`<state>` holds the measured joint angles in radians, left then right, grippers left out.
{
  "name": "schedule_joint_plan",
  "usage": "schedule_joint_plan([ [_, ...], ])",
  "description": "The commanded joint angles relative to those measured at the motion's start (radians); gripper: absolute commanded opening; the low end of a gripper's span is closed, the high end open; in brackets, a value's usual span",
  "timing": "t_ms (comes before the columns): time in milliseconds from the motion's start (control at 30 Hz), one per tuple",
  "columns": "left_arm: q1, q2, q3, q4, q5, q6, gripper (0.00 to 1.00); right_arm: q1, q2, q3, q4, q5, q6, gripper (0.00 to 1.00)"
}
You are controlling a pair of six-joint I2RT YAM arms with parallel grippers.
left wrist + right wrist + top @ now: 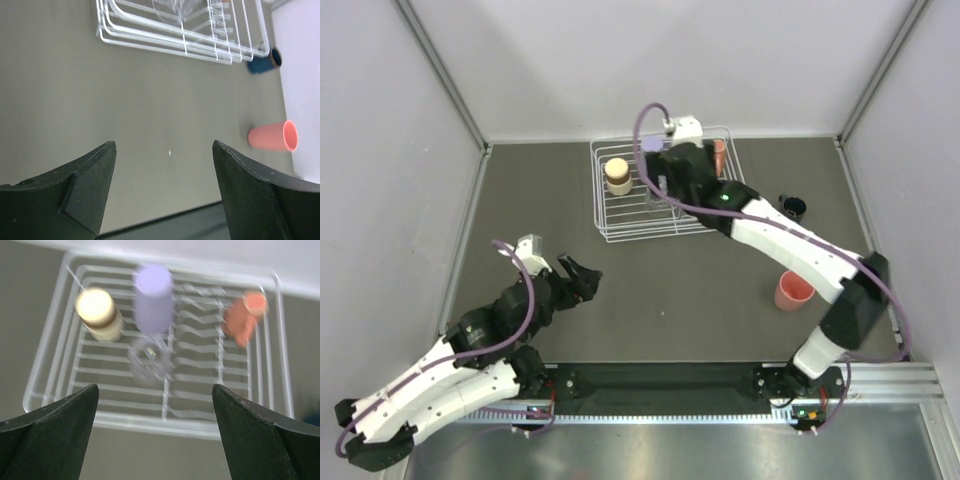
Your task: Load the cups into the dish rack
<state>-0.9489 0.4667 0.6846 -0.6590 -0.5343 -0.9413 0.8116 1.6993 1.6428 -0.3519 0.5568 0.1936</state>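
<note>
The white wire dish rack (608,222) (280,340) (150,40) stands at the back of the table. In it are an upright lavender tumbler (152,297), a shiny cup (149,359) just in front of it, and a salmon-pink mug (719,155) (242,317) on the right side. My right gripper (660,180) (155,387) hovers above the rack, open and empty. A dark blue mug (792,208) (265,61) stands right of the rack. A plain pink tumbler (793,290) (274,136) stands upright near the right arm. My left gripper (582,280) (164,145) is open over bare table.
A cream cup with a brown band (617,175) (97,315) sits in the rack's left part. Grey walls close in the table on three sides. The arms' base rail (660,385) runs along the near edge.
</note>
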Motion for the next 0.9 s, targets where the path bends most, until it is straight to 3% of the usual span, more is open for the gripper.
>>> schedule_joint_plan([
  [0, -0.002, 0.064, 0.046, 0.021, 0.082, 0.001, 0.83, -0.034, -0.22, -0.17, -0.172, 0.083, 0.146, 0.95],
  [233, -0.002, 0.194, 0.092, 0.045, 0.18, 0.018, 0.82, -0.25, -0.625, -0.556, -0.376, -0.052, 0.331, 0.88],
  [400, -0.002, 0.237, 0.064, 0.087, 0.23, 0.003, 0.82, -0.434, -0.817, -0.666, -0.499, -0.095, 0.366, 0.77],
  [567, -0.002, 0.256, 0.053, 0.117, 0.276, -0.019, 0.81, -0.584, -0.814, -0.785, -0.498, -0.216, 0.353, 0.74],
  [867, -0.002, 0.25, 0.035, 0.107, 0.315, -0.044, 0.8, -0.628, -0.736, -0.865, -0.423, -0.264, 0.457, 0.71],
])
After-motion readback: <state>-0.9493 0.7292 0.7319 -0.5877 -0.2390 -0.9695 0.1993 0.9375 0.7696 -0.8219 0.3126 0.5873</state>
